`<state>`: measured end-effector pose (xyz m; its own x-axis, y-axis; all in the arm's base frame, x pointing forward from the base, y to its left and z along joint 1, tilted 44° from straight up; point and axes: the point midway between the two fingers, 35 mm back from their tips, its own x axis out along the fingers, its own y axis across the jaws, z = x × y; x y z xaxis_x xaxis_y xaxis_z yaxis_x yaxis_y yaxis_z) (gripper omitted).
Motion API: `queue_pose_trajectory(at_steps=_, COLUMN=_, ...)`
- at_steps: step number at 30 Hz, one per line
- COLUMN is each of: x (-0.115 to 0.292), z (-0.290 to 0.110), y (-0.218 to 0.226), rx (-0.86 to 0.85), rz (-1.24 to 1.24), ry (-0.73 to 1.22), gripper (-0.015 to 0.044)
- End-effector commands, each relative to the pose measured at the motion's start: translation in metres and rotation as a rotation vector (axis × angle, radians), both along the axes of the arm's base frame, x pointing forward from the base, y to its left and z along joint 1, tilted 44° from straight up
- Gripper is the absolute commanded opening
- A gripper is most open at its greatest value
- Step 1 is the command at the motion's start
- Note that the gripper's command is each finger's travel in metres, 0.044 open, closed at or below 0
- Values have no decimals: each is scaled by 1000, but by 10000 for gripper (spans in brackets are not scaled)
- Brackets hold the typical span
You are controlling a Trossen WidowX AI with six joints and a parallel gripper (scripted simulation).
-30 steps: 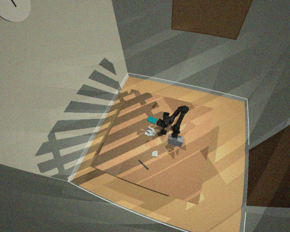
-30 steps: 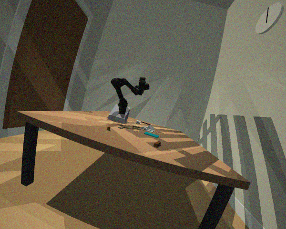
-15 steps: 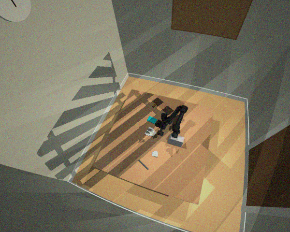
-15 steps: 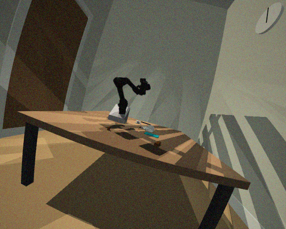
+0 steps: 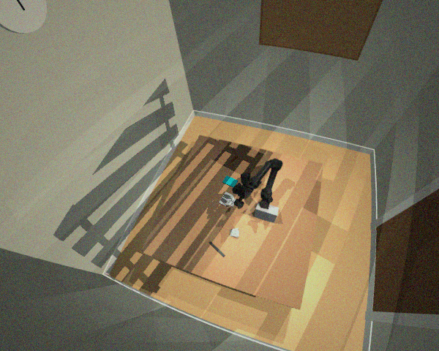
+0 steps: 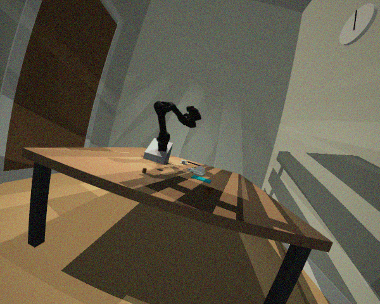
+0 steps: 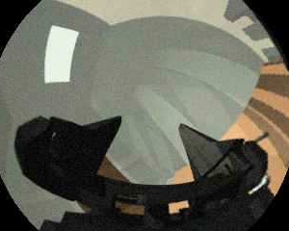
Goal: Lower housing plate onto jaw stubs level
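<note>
A white and grey assembly lies flat on the table, beside the arm's reach. Its jaws, pins and stubs are too small to tell apart. A small whitish piece lies apart from it; I cannot tell whether this is the housing plate. My gripper is open and empty, high above the table. Its fingers point toward the walls in the wrist view. It touches neither the assembly nor the whitish piece.
A teal block lies near the assembly. A dark thin bar lies beyond the whitish piece. A small dark cube lies near the arm's pale base. Striped shadows cross the table.
</note>
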<state>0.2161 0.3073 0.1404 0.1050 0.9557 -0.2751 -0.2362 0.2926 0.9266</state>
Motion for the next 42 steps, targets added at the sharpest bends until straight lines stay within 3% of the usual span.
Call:
queue_pose_trajectory(at_steps=1, x=4, z=-9, y=2, rx=-40, rz=-1, ry=-35, gripper=440)
queue_pose_trajectory(at_steps=42, x=27, z=-93, y=7, rx=-445, rz=170, ry=-400, gripper=440)
